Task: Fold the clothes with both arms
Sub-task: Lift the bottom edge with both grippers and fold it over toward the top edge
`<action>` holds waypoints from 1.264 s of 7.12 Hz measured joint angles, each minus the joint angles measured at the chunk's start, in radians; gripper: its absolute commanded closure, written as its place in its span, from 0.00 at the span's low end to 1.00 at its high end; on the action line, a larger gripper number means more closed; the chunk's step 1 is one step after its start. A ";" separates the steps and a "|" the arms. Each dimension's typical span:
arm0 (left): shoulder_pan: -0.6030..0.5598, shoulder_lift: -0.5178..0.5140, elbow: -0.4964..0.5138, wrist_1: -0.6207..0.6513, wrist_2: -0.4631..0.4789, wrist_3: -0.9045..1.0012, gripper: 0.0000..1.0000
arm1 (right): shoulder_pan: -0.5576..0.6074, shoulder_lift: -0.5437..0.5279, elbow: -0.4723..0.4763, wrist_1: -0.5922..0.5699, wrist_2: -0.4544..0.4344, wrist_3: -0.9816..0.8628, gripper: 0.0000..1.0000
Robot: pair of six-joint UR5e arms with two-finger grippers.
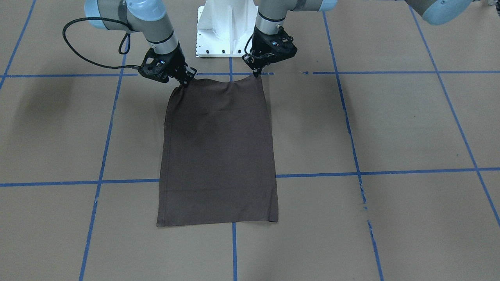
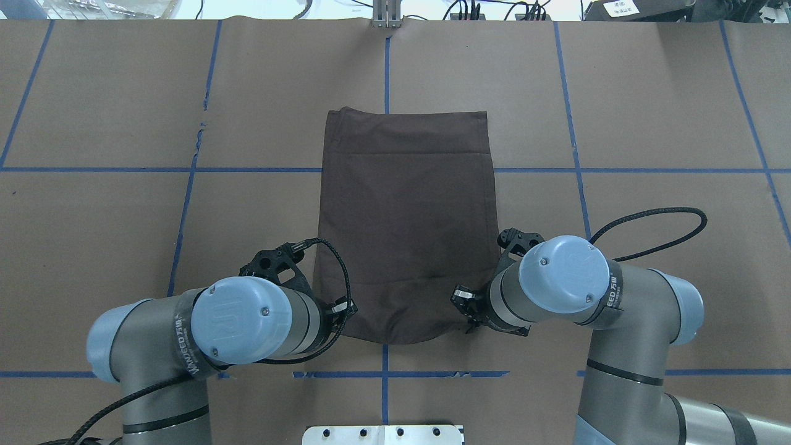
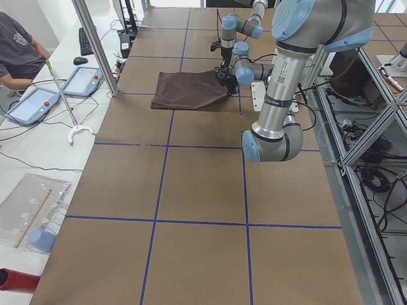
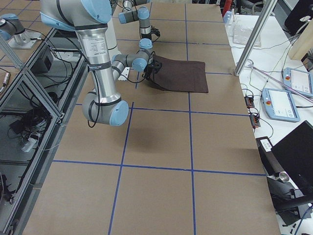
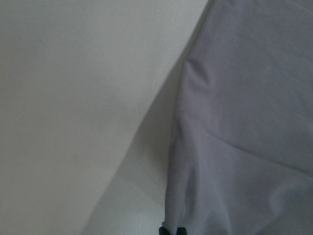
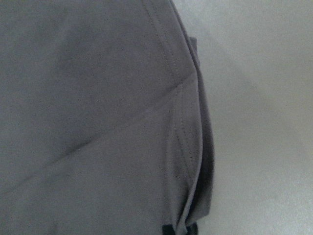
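The dark brown T-shirt (image 1: pixel 218 152) lies on the brown table as a long folded rectangle, its sleeves tucked out of sight (image 2: pixel 405 216). Its far hem rests flat, and the edge nearest the robot's base is raised a little and sags between the two corners. My left gripper (image 1: pixel 258 73) is shut on one near corner, and my right gripper (image 1: pixel 188 81) is shut on the other. From overhead, the left gripper (image 2: pixel 342 309) and right gripper (image 2: pixel 466 308) flank the shirt's near edge. Each wrist view shows fabric pinched between dark fingertips (image 5: pixel 172 230) (image 6: pixel 180 229).
The white base pedestal (image 1: pixel 220 31) stands just behind the shirt's near edge. Blue tape lines (image 1: pixel 117 181) grid the table. A black cable (image 2: pixel 649 216) loops off the right arm. A seated person (image 3: pixel 16 51) and tablets (image 3: pixel 86 79) are beyond the table's far side.
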 measured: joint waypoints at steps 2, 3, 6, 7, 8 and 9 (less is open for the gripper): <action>0.025 0.064 -0.096 0.025 -0.004 0.003 1.00 | -0.009 -0.012 0.039 0.003 0.055 -0.003 1.00; 0.036 0.075 -0.118 0.034 -0.015 0.010 1.00 | -0.010 -0.010 0.043 0.004 0.059 -0.008 1.00; -0.025 0.034 -0.103 0.009 -0.042 0.103 1.00 | 0.090 0.020 0.007 0.009 0.061 -0.067 1.00; -0.104 0.002 -0.043 -0.048 -0.048 0.129 1.00 | 0.156 0.068 -0.059 0.027 0.084 -0.079 1.00; -0.184 -0.042 0.063 -0.124 -0.064 0.140 1.00 | 0.227 0.131 -0.154 0.050 0.126 -0.085 1.00; -0.262 -0.092 0.191 -0.203 -0.090 0.150 1.00 | 0.294 0.193 -0.265 0.077 0.165 -0.088 1.00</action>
